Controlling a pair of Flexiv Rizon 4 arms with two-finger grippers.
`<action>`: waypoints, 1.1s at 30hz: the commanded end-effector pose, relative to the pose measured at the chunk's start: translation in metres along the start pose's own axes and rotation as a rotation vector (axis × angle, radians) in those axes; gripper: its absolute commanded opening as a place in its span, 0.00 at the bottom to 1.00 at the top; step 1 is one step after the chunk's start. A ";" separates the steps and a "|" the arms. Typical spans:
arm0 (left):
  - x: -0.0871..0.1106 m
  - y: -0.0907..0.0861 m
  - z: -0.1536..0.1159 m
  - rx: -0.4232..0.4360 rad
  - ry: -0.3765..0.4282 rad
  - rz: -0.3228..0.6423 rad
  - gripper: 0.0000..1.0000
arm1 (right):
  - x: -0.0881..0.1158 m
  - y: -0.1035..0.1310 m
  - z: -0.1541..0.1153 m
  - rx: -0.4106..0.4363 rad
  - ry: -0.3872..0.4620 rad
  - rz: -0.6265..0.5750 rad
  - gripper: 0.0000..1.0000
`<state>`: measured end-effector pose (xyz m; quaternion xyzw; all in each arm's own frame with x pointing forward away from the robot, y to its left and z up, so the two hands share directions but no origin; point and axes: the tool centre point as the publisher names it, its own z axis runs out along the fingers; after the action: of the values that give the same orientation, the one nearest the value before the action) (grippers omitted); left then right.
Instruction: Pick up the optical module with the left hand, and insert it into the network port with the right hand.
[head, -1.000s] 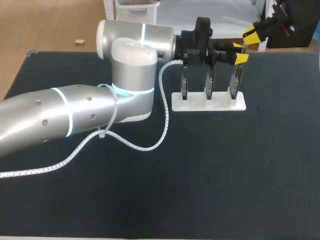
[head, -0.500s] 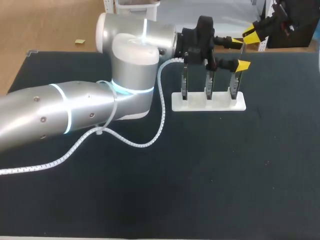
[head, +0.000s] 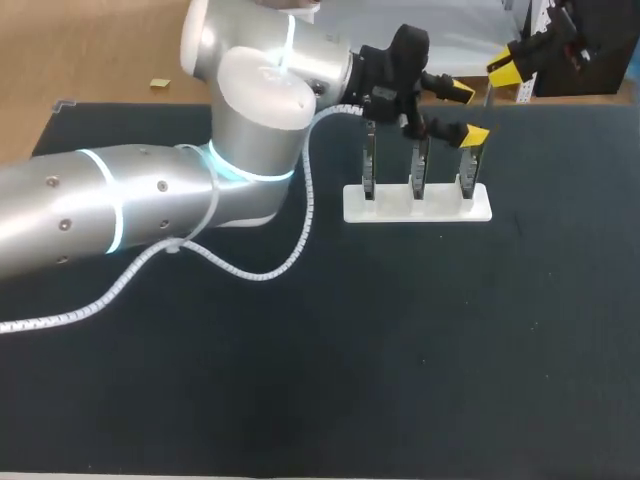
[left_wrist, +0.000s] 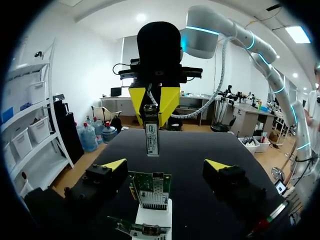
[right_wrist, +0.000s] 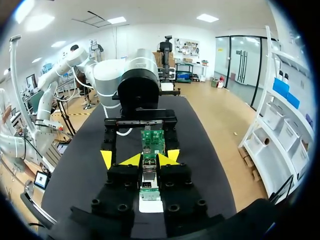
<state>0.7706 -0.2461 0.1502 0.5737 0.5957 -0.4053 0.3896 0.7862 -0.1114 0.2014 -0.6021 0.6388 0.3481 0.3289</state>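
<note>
Optical module (left_wrist: 151, 132) hangs upright in the air, pinched at its upper end between the yellow tips of the right claw (left_wrist: 150, 102), so that claw is closed on it from two sides and nothing else touches it. In the head view you find the right claw (head: 505, 68) at the upper right of the frame, just past the far edge of the dark surface (head: 400, 350). The left arm (head: 150, 200) comes in from the left of the frame and reaches past the middle. The left claw (head: 466, 112) sits in the upper middle, above the right end of the white stand (head: 418, 205). That claw is spread wide and has hold of nothing. In its own wrist view, its two yellow tips stand well apart on either side of a green circuit board (left_wrist: 150, 189), without touching it. Three such boards stand upright in a row in the stand, which rests on the surface in the upper middle of the head view. From the left wrist you see the module hanging ahead of the open left claw, above the nearest board and apart from it. A white spiral cable (head: 300, 230) loops off the left arm down onto the surface.
</note>
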 end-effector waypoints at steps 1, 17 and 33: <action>-0.001 0.008 -0.005 0.043 0.078 0.007 1.00 | 0.001 0.001 0.000 0.004 0.001 0.000 0.00; 0.013 0.008 0.000 0.060 0.193 -0.025 1.00 | 0.001 0.002 -0.001 -0.001 0.006 -0.007 0.00; 0.025 0.006 -0.002 0.048 0.292 0.015 1.00 | 0.001 -0.002 0.000 -0.001 0.018 -0.014 0.00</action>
<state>0.7733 -0.2320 0.1262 0.6381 0.6305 -0.3310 0.2927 0.7871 -0.1128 0.2008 -0.6099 0.6371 0.3403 0.3261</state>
